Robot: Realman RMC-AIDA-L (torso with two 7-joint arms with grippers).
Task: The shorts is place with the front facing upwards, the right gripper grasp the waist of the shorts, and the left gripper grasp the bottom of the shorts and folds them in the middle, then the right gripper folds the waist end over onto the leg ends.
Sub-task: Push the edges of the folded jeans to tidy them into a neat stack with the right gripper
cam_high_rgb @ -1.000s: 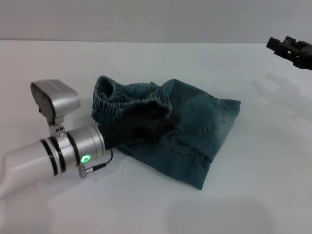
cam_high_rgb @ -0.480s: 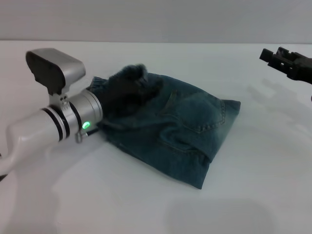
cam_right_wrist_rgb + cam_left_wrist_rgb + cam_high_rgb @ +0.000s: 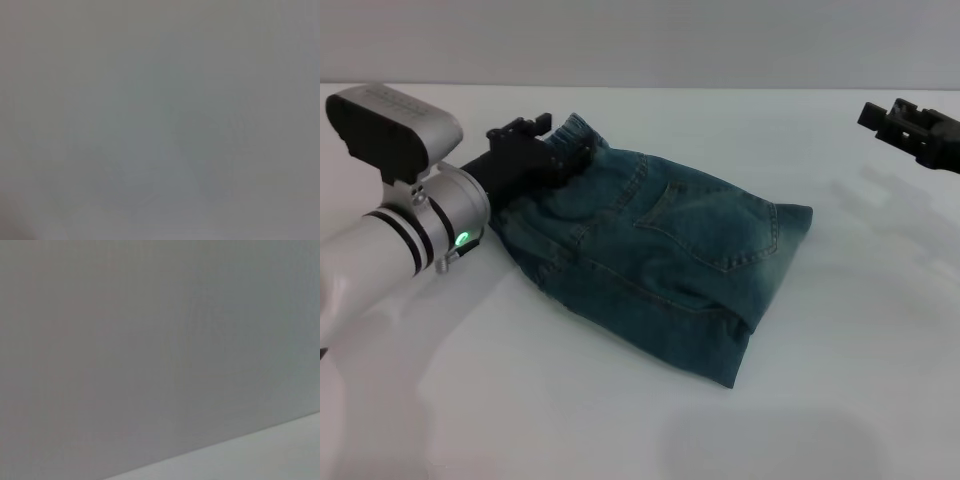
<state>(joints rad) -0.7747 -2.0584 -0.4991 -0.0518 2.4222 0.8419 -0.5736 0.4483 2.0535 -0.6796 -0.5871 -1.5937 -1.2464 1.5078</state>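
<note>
The shorts (image 3: 665, 265) lie folded into a compact bundle at the middle of the white table (image 3: 620, 420), w/ a stitched back pocket (image 3: 720, 225) facing up and pale faded patches across the denim. The gathered elastic waistband (image 3: 575, 140) sits at the bundle's far-left corner; the fold's lower corner points toward the camera, right of centre. Leg ends can't be made out, they look buried under the top layer.

Left gripper (image 3: 535, 140) is at that waistband corner, its dark body over the elastic edge, touching or just above the cloth. Its fingers are part open, not pinched shut on fabric. Silver forearm w/ a green light (image 3: 462, 240) runs back toward the near-left edge of the head view.

Right gripper (image 3: 910, 125) hangs above the table at the far right, well apart from the shorts, nothing in it; its fingers are part open too.

Both wrist views show only blank grey, no shorts, no fingers
</note>
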